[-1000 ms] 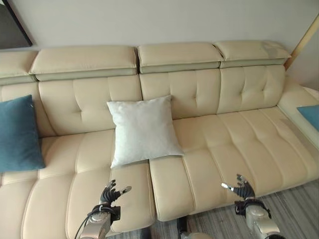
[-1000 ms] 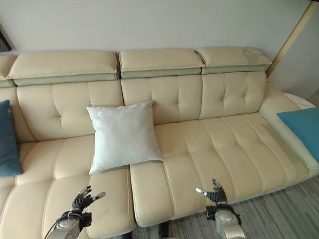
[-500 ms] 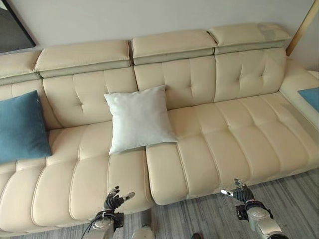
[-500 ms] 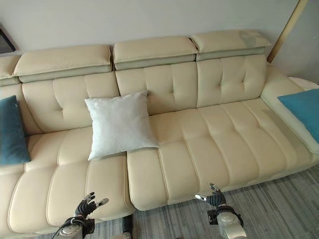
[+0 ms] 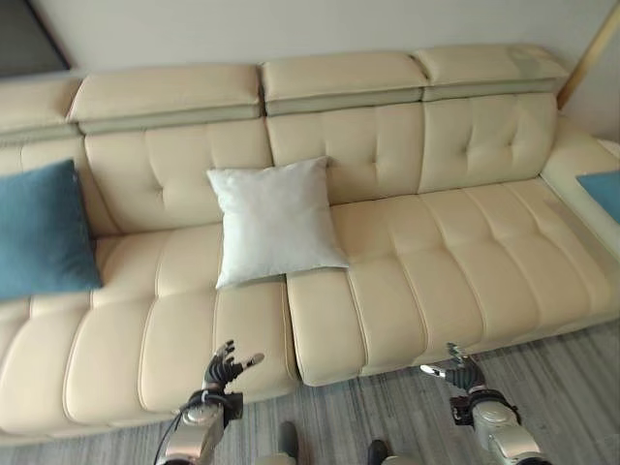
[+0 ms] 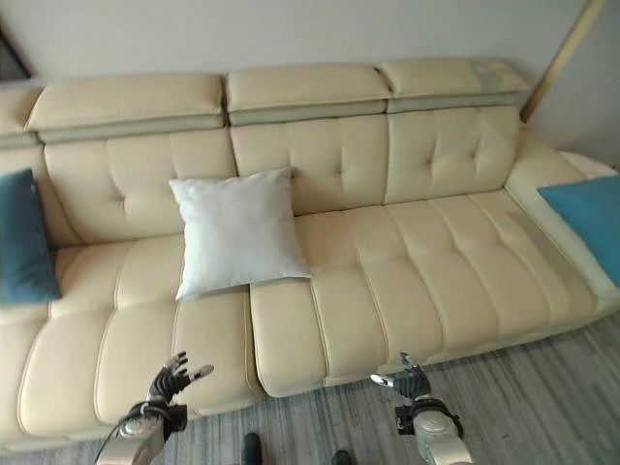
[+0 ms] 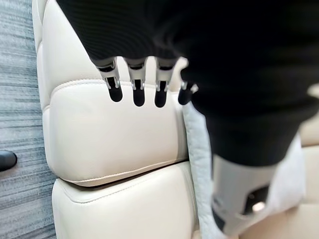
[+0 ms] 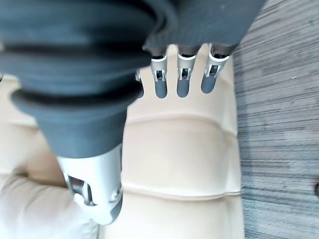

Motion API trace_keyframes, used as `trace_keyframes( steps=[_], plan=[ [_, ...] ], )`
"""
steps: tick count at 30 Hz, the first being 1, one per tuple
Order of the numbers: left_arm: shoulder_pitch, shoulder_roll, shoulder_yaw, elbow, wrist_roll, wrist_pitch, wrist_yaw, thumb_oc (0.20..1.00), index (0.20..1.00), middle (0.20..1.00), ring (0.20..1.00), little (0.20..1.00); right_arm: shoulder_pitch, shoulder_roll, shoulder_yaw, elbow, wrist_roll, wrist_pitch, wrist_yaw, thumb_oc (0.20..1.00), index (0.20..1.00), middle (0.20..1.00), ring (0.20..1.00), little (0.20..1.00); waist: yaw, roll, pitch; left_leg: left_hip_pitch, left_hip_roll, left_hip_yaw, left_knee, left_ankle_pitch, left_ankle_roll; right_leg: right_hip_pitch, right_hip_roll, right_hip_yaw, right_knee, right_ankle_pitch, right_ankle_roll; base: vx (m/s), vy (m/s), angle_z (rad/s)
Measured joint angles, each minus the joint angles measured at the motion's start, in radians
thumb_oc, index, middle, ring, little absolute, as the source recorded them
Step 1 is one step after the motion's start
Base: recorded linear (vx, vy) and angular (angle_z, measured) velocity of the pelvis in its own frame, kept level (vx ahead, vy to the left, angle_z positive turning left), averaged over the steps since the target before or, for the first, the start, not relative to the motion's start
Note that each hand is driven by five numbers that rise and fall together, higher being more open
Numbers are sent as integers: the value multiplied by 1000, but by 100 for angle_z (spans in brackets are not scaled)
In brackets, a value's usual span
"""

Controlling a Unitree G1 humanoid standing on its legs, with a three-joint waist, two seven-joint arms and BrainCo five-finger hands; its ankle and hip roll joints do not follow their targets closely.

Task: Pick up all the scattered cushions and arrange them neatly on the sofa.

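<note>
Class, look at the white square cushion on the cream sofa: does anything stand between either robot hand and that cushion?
Nothing visible does. The left robot hand and right robot hand hover open at the sofa's front edge, and only bare seat of the cream leather sofa lies between them and the white square cushion.

both hands (image 5: 225, 369) at about the same height, now at sofa (image 5: 407, 291) front edge

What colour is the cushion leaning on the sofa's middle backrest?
White, plain, no pattern. The cushion shows best in the left eye view.

cream sofa (image 5: 407, 281), white cushion (image 5: 276, 221), teal cushion (image 5: 44, 231)
</note>
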State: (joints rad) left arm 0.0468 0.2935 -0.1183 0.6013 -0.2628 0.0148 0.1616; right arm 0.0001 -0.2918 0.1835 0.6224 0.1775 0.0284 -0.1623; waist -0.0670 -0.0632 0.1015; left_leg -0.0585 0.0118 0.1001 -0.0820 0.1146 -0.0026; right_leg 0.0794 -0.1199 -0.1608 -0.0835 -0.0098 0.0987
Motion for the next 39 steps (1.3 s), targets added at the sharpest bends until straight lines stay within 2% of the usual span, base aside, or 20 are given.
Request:
trace_keyframes(
  steps=[7,10,12,13,14,15,18,21,22,23,28,29,30,31,32,33,34,36,38,39],
  plan=[
    [29,17,-3,-1,8,18,-10,1000,1000,1000,1000,1000,-3,27,0,0,0,1,1,1000,1000,1000,1000,1000,1,16,-10,9,-9,22,-5,-2,6,-1,-11,30,-3,22,7,-12,99,-8],
    [16,19,-35,-7,9,22,-24,1000,1000,1000,1000,1000,76,24,-9,1,0,1,0,1000,1000,1000,1000,1000,-41,18,-10,7,7,78,0,-2,5,-58,2,84,33,46,0,-163,154,-90],
    [-56,21,-31,-11,13,25,-26,1000,1000,1000,1000,1000,86,37,-9,-3,-1,5,-3,1000,1000,1000,1000,1000,-124,-4,54,0,-7,194,2,-16,23,-177,-7,155,81,145,50,-324,103,-196],
    [-53,23,-14,-25,24,22,-26,1000,1000,1000,1000,1000,53,41,-8,-4,-2,5,-4,1000,1000,1000,1000,1000,-107,18,76,-20,10,228,17,-23,43,-211,-13,140,47,182,92,-147,-22,-229],
    [-46,26,15,-42,37,23,-31,1000,1000,1000,1000,1000,8,55,-2,15,-2,14,-5,1000,1000,1000,1000,1000,-81,2,85,-28,44,366,49,-26,55,-256,-36,-77,80,126,37,10,-54,-313],
    [-38,30,27,-40,47,27,-31,1000,1000,1000,1000,1000,-5,63,1,12,-3,24,0,1000,1000,1000,1000,1000,-49,22,97,-12,63,457,60,-46,60,-293,-88,-311,208,68,-20,-26,-103,-282],
    [-41,-5,23,-41,47,26,-48,1000,1000,1000,1000,1000,47,15,-43,-40,-6,30,-2,1000,1000,1000,1000,1000,-67,89,91,-7,80,480,70,-85,49,-192,-150,-329,283,5,34,-26,-105,-97],
    [-27,21,40,-48,48,25,-54,1000,1000,1000,1000,1000,37,-15,-48,-48,-13,40,-2,1000,1000,1000,1000,1000,-15,83,78,-51,81,516,55,-51,-3,-88,-151,-429,193,-47,55,2,-308,-94],
    [4,16,33,-45,48,44,-63,1000,1000,1000,1000,1000,37,-31,-48,-55,-27,41,-2,1000,1000,1000,1000,1000,-9,98,73,-55,98,513,26,-27,-39,-63,-104,-446,72,36,27,83,-323,-47],
    [11,3,29,-44,48,47,-66,1000,1000,1000,1000,1000,51,-42,-49,-48,-34,40,1,1000,1000,1000,1000,1000,-21,108,74,-50,111,502,26,-23,-48,-68,-84,-431,70,45,21,121,-398,-32],
    [23,-24,-35,-48,47,49,-89,1000,1000,1000,1000,1000,101,-79,-50,-29,-40,38,4,1000,1000,1000,1000,1000,-78,143,27,-30,213,483,95,27,-65,-86,8,-331,115,-12,-36,164,-251,-65],
    [42,-5,-34,-51,47,40,-83,1000,1000,1000,1000,1000,77,-49,-34,-11,-40,44,10,1000,1000,1000,1000,1000,-61,105,26,-69,271,406,296,-4,-112,-151,2,-246,269,-91,-83,312,-238,-130],
    [64,17,-40,-49,46,43,-82,1000,1000,1000,1000,1000,75,-24,-28,-38,-40,40,13,1000,1000,1000,1000,1000,-51,60,5,-149,303,234,501,56,-156,-169,-1,-188,333,-145,-113,259,-105,-143],
    [70,-9,-38,-85,43,39,-79,1000,1000,1000,1000,1000,58,-43,-27,-43,-41,42,12,1000,1000,1000,1000,1000,-52,57,-2,-252,256,42,607,7,-159,-161,24,-139,293,-103,-136,457,-21,-134],
    [52,-55,-50,-114,43,18,-75,1000,1000,1000,1000,1000,28,-71,-33,-56,-42,38,11,1000,1000,1000,1000,1000,-11,53,3,-287,94,-133,455,-70,-109,-179,26,-79,242,-83,-129,399,34,-144],
    [32,-65,-76,-75,43,17,-77,1000,1000,1000,1000,1000,2,-73,10,-39,-49,38,9,1000,1000,1000,1000,1000,21,60,17,-260,32,-145,170,-74,-89,-110,73,-33,130,-43,-94,521,49,-145],
    [26,-62,-73,-39,43,14,-72,1000,1000,1000,1000,1000,4,-69,22,-29,-50,38,11,1000,1000,1000,1000,1000,41,79,30,-262,11,-192,-16,-65,-100,-44,119,-31,40,-43,-109,334,42,-139],
    [21,-55,-74,42,43,21,-59,1000,1000,1000,1000,1000,-9,-63,36,45,-50,38,-3,1000,1000,1000,1000,1000,86,98,73,-391,-60,-169,-12,-52,-89,92,154,9,2,-79,-145,694,333,-163],
    [32,-30,-106,12,43,23,-52,1000,1000,1000,1000,1000,15,-59,10,28,-52,34,6,1000,1000,1000,1000,1000,76,83,84,-312,-82,-85,171,-57,80,136,106,108,121,-208,-93,799,492,-147],
    [33,-42,-89,25,43,26,-60,1000,1000,1000,1000,1000,6,-32,-38,38,-55,21,4,1000,1000,1000,1000,1000,74,104,89,-290,-52,-41,198,-13,96,59,110,98,348,-258,-72,197,109,-118]
  ],
)
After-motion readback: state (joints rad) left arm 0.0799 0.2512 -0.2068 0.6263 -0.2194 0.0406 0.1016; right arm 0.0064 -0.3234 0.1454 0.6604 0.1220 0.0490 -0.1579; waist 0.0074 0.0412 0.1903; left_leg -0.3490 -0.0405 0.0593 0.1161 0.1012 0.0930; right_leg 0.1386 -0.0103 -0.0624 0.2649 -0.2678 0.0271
